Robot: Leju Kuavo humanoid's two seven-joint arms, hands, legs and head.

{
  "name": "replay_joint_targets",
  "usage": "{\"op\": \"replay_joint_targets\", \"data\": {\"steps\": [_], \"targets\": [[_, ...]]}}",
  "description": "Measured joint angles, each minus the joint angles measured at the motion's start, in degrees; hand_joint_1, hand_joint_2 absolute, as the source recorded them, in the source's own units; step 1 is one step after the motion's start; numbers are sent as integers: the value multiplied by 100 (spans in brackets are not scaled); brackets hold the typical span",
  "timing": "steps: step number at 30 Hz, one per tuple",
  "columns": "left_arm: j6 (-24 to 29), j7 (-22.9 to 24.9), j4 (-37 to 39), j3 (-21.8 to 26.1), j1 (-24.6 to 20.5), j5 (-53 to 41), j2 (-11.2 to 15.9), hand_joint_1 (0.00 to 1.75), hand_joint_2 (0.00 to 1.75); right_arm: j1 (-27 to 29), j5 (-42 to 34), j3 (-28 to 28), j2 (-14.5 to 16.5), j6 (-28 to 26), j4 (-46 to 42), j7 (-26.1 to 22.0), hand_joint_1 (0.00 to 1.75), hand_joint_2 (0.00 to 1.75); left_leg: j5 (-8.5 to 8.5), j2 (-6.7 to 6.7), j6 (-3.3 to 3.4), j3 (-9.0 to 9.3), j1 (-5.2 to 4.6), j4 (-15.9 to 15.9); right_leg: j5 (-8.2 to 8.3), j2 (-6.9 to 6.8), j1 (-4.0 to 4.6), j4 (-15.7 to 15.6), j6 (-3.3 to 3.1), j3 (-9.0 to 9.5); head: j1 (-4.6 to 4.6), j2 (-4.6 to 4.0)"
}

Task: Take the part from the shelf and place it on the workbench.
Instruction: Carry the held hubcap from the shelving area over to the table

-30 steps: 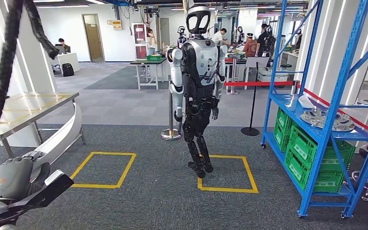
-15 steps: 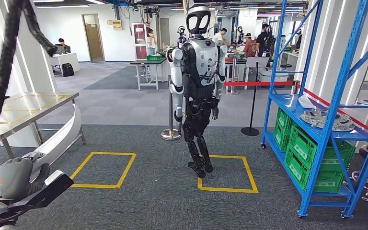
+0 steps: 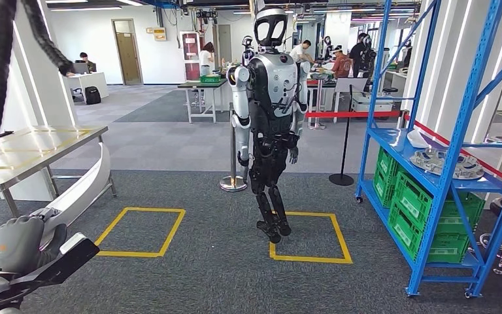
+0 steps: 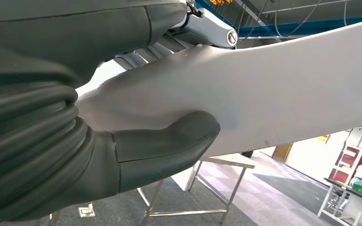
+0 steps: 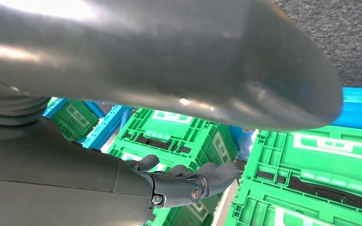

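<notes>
The part (image 3: 83, 186) is a long, curved white panel. My left hand (image 3: 16, 245) grips its near end at the lower left of the head view, and the panel stretches up and away toward the workbench (image 3: 46, 140), a steel-topped table on the left. In the left wrist view my thumb (image 4: 165, 143) presses against the white part (image 4: 273, 89), with the other fingers behind it. My right hand (image 5: 169, 183) hangs in front of green crates (image 5: 311, 155), fingers loosely bent and apart from the thumb, holding nothing. The blue shelf (image 3: 431, 180) stands at the right.
Another humanoid robot (image 3: 271, 118) stands in the middle of the carpet by a yellow floor square (image 3: 310, 237); a second yellow square (image 3: 142, 232) lies nearer the workbench. Round metal parts (image 3: 446, 162) sit on the shelf. A black cable (image 3: 0, 85) hangs at the left. People work at the back.
The hanging black cable has swung slightly to the left. My left hand and the white part stay where they were.
</notes>
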Motion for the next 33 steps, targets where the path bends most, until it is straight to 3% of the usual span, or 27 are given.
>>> {"op": "replay_joint_targets", "data": {"steps": [9, 14, 16, 18, 20, 21, 22, 24, 25, 28, 30, 31, 33], "targets": [[-10, 13, 6, 0, -2, -1, -7, 157, 175, 1, -29, -4, 15, -1, 0, 16, 0, 0, -27, 2, 51, -15, -30, 46, 0, 2, -26, -10, 41, 7, 0, 0], [-10, 16, 16, 0, -23, -4, -26, 157, 175, 1, -49, -7, 33, -14, 0, 10, 0, 0, -2, 27, 152, 38, -21, -35, -15, -16, -31, -23, 124, 19, 3, 0], [-9, 23, 22, 1, -49, -4, -49, 157, 175, -4, -49, -7, 33, -19, 0, 9, 0, 0, 40, 58, 205, 112, 20, -133, -185, -88, -9, 281, 152, -120, 12, 0], [-9, 31, 44, 2, -60, -4, -62, 157, 175, -4, -49, -8, 26, -19, 0, 10, 0, 0, 36, 80, 230, 132, 25, -147, -519, -136, -9, 1044, 175, -522, 22, 0], [-9, 29, 74, 2, -36, -4, -69, 157, 175, 3, -50, -9, 20, -16, 0, 11, 0, 0, 14, 88, 222, 133, 29, -133, -644, -150, -21, 1600, 200, -864, 28, 0], [-9, 26, 86, 2, -24, -4, -71, 157, 175, 4, -50, -9, 18, -15, 0, 11, 0, 0, -2, 89, 205, 134, 37, -116, -538, -156, -26, 1546, 211, -869, 29, 0], [-9, 24, 93, 2, -19, -4, -74, 157, 175, 4, -50, -9, 13, -15, 0, 11, 0, 0, -28, 88, 178, 135, 54, -86, -342, -161, -35, 1249, 224, -745, 29, 0], [-9, 20, 96, 2, -26, -4, -80, 157, 175, 3, -50, -10, 7, -9, 1, 17, 0, 0, -110, 84, 95, 114, 74, 15, -6, -138, -50, 439, 252, -357, 33, 0], [-9, 18, 96, 2, -30, -4, -84, 157, 175, 3, -50, -10, 9, -4, 3, 21, 0, 0, -149, 76, 54, 98, 74, 58, 71, -123, -52, 178, 226, -222, 29, 0], [-9, 11, 101, 1, -31, -4, -87, 157, 175, 1, -50, -14, 21, 4, 8, 35, 0, 0, -192, 43, -21, 76, 59, 78, 61, -118, -41, 85, 67, -163, 13, 0], [-8, 9, 106, 0, -31, -2, -79, 157, 175, -5, -50, -16, 20, 3, 8, 36, 0, 0, -261, 149, -68, 34, 57, 178, 53, -143, -45, 73, -15, -138, 3, 0], [-7, 7, 108, 0, -32, -1, -74, 157, 175, -2, -48, -18, 17, 2, 7, 37, 0, 0, -369, 240, -93, -62, 59, 376, 48, -155, -46, 64, -50, -120, -5, 0], [-1, -1, 117, 0, -23, 7, -72, 157, 175, 11, -38, -27, 11, 1, 7, 38, 0, 0, -690, 401, -128, -424, 64, 1087, 30, -179, -29, 57, -94, -96, -20, 0]]}}
